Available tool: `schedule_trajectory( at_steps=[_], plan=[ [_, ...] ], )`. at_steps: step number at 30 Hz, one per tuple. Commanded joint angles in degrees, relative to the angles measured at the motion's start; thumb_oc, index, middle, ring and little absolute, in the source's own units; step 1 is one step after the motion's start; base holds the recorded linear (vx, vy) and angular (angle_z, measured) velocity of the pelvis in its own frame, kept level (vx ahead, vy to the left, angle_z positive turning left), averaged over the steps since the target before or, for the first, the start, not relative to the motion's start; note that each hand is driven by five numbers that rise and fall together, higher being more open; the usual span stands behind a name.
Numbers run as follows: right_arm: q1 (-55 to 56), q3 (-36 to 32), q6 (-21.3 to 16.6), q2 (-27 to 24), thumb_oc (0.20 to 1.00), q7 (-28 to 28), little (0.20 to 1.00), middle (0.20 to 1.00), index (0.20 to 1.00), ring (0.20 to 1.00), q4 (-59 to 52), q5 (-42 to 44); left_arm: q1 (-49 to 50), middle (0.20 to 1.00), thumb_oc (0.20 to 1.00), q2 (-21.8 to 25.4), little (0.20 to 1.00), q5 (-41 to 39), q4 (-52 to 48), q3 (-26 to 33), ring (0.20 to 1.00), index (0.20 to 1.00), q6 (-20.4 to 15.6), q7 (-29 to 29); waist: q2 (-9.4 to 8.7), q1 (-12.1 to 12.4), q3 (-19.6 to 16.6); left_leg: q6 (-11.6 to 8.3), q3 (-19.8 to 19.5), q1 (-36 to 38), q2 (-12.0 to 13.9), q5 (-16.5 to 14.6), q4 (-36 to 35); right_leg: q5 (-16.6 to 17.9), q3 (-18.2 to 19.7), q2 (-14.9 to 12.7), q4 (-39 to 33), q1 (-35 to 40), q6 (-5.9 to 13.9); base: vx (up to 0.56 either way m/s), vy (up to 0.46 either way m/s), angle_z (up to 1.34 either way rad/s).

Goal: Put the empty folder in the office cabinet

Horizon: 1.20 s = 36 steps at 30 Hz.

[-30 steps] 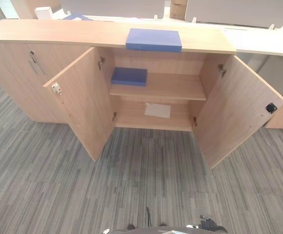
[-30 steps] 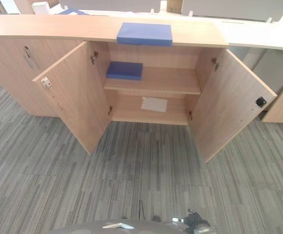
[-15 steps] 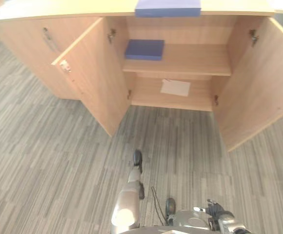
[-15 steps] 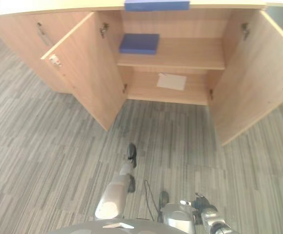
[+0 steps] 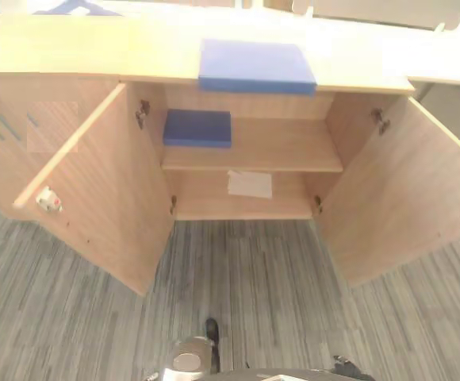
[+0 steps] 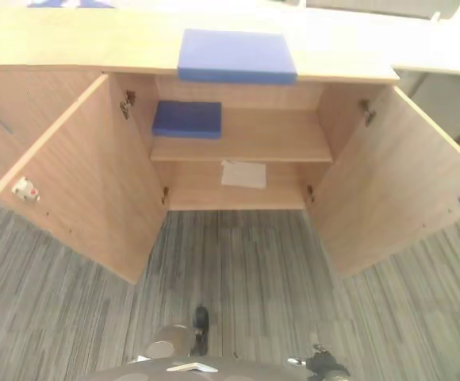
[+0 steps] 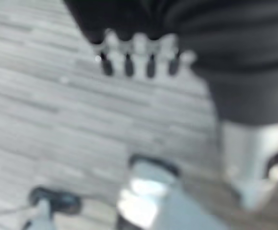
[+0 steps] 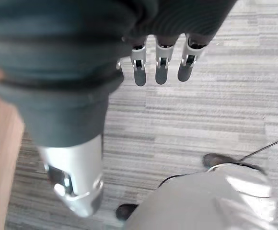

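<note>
The left hand (image 7: pixel 139 55) hangs low over the grey carpet (image 5: pixel 95 317), fingers straight and loose, holding nothing; the blue folder (image 5: pixel 255 67) lies far ahead of it and higher up, on top of the cabinet (image 5: pixel 55 55), so the pick-up step has not begun; both doors stand open; next a hand must go up to that folder; another blue folder (image 5: pixel 198 127) lies on the shelf (image 5: pixel 285 151); the right hand (image 8: pixel 160 64) hangs loose and empty too; whether either folder is empty is hidden.
</note>
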Motion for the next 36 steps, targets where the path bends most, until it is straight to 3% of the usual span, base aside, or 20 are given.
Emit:
schedule_trajectory(
  at_steps=[1, 3, 4, 8, 9, 11, 13, 14, 16, 18, 19, 22, 24, 27, 28, 30, 32, 33, 34, 36],
  plan=[
    [-1.86, -0.94, -1.02, -4.52, 1.000, -6.82, 1.000, 1.000, 1.000, 1.000, -5.69, -0.58, 3.62, 1.000, 1.000, 0.76, 1.000, 3.64, 2.42, -3.79, 1.000, 1.000, -4.07, 0.06, 5.24, 0.51, -0.91, 0.78, -4.53, -7.89, 0.84, 5.91, -3.70, 11.43, -4.92, -1.93, 6.55, -3.69, 1.42, 0.34, 0.243, 0.03],
    [-2.18, -0.95, -1.89, -4.51, 1.000, -7.45, 1.000, 1.000, 1.000, 1.000, -5.42, -0.88, 3.08, 1.000, 1.000, 1.10, 1.000, 3.41, 2.31, -4.23, 1.000, 1.000, -5.22, -0.40, 5.07, 0.15, -0.55, 1.01, -4.45, -6.53, 0.13, 4.82, -3.96, 10.85, -5.99, -2.95, 8.39, -5.74, 1.62, 0.26, 0.068, 0.09],
    [-3.03, -0.44, -4.18, -4.58, 1.000, -8.22, 1.000, 1.000, 1.000, 1.000, -4.95, 1.43, 1.48, 1.000, 1.000, 2.57, 1.000, 3.24, 0.78, -5.26, 1.000, 1.000, -6.48, -1.89, 5.62, -0.19, 0.20, 0.81, -2.79, -4.48, 0.94, 3.83, -4.35, 9.07, -9.11, -3.37, 5.68, -9.03, 1.67, 0.32, -0.039, 0.09],
    [-6.41, 0.53, -5.24, -6.31, 1.000, -8.88, 1.000, 1.000, 1.000, 1.000, -6.11, 1.21, -2.29, 1.000, 1.000, 3.72, 1.000, -0.30, -2.40, -7.08, 1.000, 1.000, -6.06, -3.34, 7.11, -1.89, 2.78, -1.46, 0.28, 0.17, 4.73, 2.38, -4.84, 7.60, -13.14, -2.00, -4.27, -17.80, 1.79, 0.12, -0.098, -0.03],
    [-7.00, 0.71, -5.24, -6.95, 1.000, -8.82, 1.000, 1.000, 1.000, 1.000, -6.90, 0.23, -3.10, 1.000, 1.000, 3.67, 1.000, -1.56, -3.36, -7.64, 1.000, 1.000, -6.08, -3.53, 7.18, -2.58, 3.34, -1.89, 0.91, 1.08, 5.37, 1.93, -4.88, 9.08, -13.29, -2.02, -7.00, -19.68, 2.27, 0.13, -0.162, -0.20],
    [-7.76, 1.39, -3.91, -7.73, 1.000, -9.22, 1.000, 1.000, 1.000, 1.000, -8.94, -1.46, -4.39, 1.000, 1.000, 3.32, 1.000, -4.63, -5.58, -9.25, 1.000, 1.000, -6.81, -3.55, 6.67, -4.27, 3.86, -2.40, 1.99, 3.26, 5.96, 0.19, -5.44, 16.17, -11.63, -3.40, -13.49, -23.51, 4.30, 0.18, -0.174, -0.14],
    [-7.69, 1.46, -3.65, -7.77, 1.000, -9.37, 1.000, 1.000, 1.000, 1.000, -9.19, -2.02, -4.38, 1.000, 1.000, 3.28, 1.000, -5.22, -5.74, -9.45, 1.000, 1.000, -7.05, -3.69, 6.72, -4.39, 3.96, -2.37, 1.97, 3.74, 5.98, -0.30, -5.52, 16.60, -11.51, -3.48, -13.92, -23.39, 4.63, 0.14, -0.136, 0.10],
    [-7.66, 1.74, -2.92, -7.74, 1.000, -9.61, 1.000, 1.000, 1.000, 1.000, -9.59, -3.54, -4.60, 1.000, 1.000, 3.03, 1.000, -6.01, -6.85, -10.02, 1.000, 1.000, -6.91, -3.57, 5.96, -5.02, 3.68, -2.07, 2.14, 4.65, 5.96, -1.41, -5.27, 20.50, -10.59, -4.88, -16.38, -25.19, 5.09, 0.28, -0.289, 0.32],
    [-7.30, 1.86, -1.93, -7.37, 1.000, -9.82, 1.000, 1.000, 1.000, 1.000, -9.62, -4.49, -4.23, 1.000, 1.000, 2.55, 1.000, -6.64, -7.66, -10.70, 1.000, 1.000, -6.79, -3.48, 5.49, -5.37, 2.94, -2.06, 1.25, 6.43, 6.61, -3.46, -4.61, 21.76, -9.38, -6.09, -17.13, -25.44, 5.64, 0.34, -0.367, 0.55],
    [-7.31, 2.56, -0.81, -7.20, 1.000, -10.50, 1.000, 1.000, 1.000, 1.000, -8.66, -9.95, -3.46, 1.000, 1.000, 1.82, 1.000, -6.97, -8.40, -11.55, 1.000, 1.000, -6.15, -2.40, 5.20, -5.38, 1.13, -3.07, -0.55, 8.45, 9.23, -4.12, -4.16, 19.20, -9.03, -6.26, -16.65, -23.81, 5.75, 0.42, -0.549, 0.62],
    [-7.31, 2.56, -0.81, -7.20, 1.000, -10.50, 1.000, 1.000, 1.000, 1.000, -8.66, -9.95, -3.46, 1.000, 1.000, 1.82, 1.000, -6.97, -8.40, -11.55, 1.000, 1.000, -6.15, -2.40, 5.20, -5.38, 1.13, -3.07, -0.55, 8.45, 9.23, -4.12, -4.16, 19.20, -9.03, -6.26, -16.65, -23.81, 5.75, 0.38, -0.555, 0.33],
    [-7.69, 3.04, 1.18, -7.20, 1.000, -9.57, 1.000, 1.000, 1.000, 1.000, -7.52, -7.65, -2.51, 1.000, 1.000, 1.08, 1.000, -8.39, -8.74, -11.84, 1.000, 1.000, -5.17, -1.08, 5.30, -5.23, 0.11, -4.80, -2.69, 9.07, 12.57, -3.33, -2.30, 14.41, -10.17, -4.05, -14.09, -21.63, 4.04, 0.21, -0.391, 0.30],
    [-7.38, 3.36, 0.99, -8.20, 1.000, -7.15, 1.000, 1.000, 1.000, 1.000, -8.17, -9.50, -2.62, 1.000, 1.000, 0.39, 1.000, -6.30, -9.53, -11.92, 1.000, 1.000, -5.72, -1.40, 5.50, -5.23, 0.02, -6.31, -1.30, 8.88, 15.01, -2.15, -1.26, 11.64, -12.01, -2.97, -12.86, -19.76, 2.61, 0.18, -0.374, 0.05],
    [-6.62, 3.61, 0.51, -9.05, 1.000, -5.69, 1.000, 1.000, 1.000, 1.000, -8.58, -10.41, -3.52, 1.000, 1.000, -0.08, 1.000, -6.19, -10.02, -12.05, 1.000, 1.000, -7.05, 0.32, 5.45, -5.40, 0.09, -7.26, 0.79, 8.10, 16.04, 0.51, -0.62, 11.76, -14.70, -2.60, -14.08, -18.07, 1.28, 0.04, -0.173, 0.02],
    [-6.26, 4.32, 0.24, -9.54, 1.000, -5.35, 1.000, 1.000, 1.000, 1.000, -8.54, -9.79, -4.11, 1.000, 1.000, -0.21, 1.000, -5.48, -10.44, -12.08, 1.000, 1.000, -10.34, 3.13, 5.48, -4.97, -0.25, -7.66, 0.27, 7.48, 15.28, 1.51, -0.37, 11.99, -15.90, -2.25, -15.57, -16.69, 1.08, 0.04, -0.113, 0.30],
    [-6.38, 5.50, 0.87, -10.11, 1.000, -5.21, 1.000, 1.000, 1.000, 1.000, -9.19, -8.15, -4.44, 1.000, 1.000, 0.37, 1.000, -0.78, -13.60, -11.74, 1.000, 1.000, -14.48, 10.09, 5.71, -3.73, -0.58, -6.87, -2.04, 6.57, 11.84, 0.30, -1.64, 12.13, -15.69, -1.35, -17.01, -15.51, 1.02, 0.04, -0.091, 0.29],
    [-6.39, 5.75, 1.22, -10.19, 1.000, -5.20, 1.000, 1.000, 1.000, 1.000, -9.48, -7.75, -4.44, 1.000, 1.000, 0.60, 1.000, -0.01, -14.25, -11.69, 1.000, 1.000, -15.21, 11.41, 5.81, -3.59, -0.57, -6.71, -2.34, 6.54, 11.27, 0.18, -1.98, 12.06, -15.63, -1.15, -17.09, -15.38, 1.02, 0.01, -0.002, -0.06],
    [-6.00, 6.32, 1.95, -9.96, 1.000, -6.02, 1.000, 1.000, 1.000, 1.000, -9.92, -6.72, -4.69, 1.000, 1.000, 2.21, 1.000, 5.12, -17.59, -11.18, 1.000, 1.000, -17.32, 17.06, 6.30, -3.31, -0.49, -6.65, -2.13, 6.63, 10.49, 0.51, -3.04, 11.77, -16.07, -0.60, -17.46, -14.41, 0.82, 0.00, 0.015, -0.19],
    [-6.00, 6.32, 1.95, -9.96, 1.000, -6.02, 1.000, 1.000, 1.000, 1.000, -9.92, -6.72, -4.69, 1.000, 1.000, 2.21, 1.000, 5.12, -17.59, -11.18, 1.000, 1.000, -17.32, 17.06, 6.30, -3.31, -0.49, -6.65, -2.13, 6.63, 10.49, 0.51, -3.04, 11.77, -16.07, -0.60, -17.46, -14.41, 0.82, 0.01, 0.044, -0.29],
    [-5.32, 5.98, 2.34, -9.75, 1.000, -7.86, 1.000, 1.000, 1.000, 1.000, -9.85, -5.67, -5.14, 1.000, 1.000, 5.89, 1.000, 12.46, -25.45, -11.20, 1.000, 1.000, -16.87, 25.63, 6.93, -3.28, -1.15, -6.90, -1.24, 8.25, 10.49, 1.35, -5.76, 11.43, -16.51, -0.32, -18.41, -12.49, 0.94, 0.01, 0.087, -0.07]
  ],
)
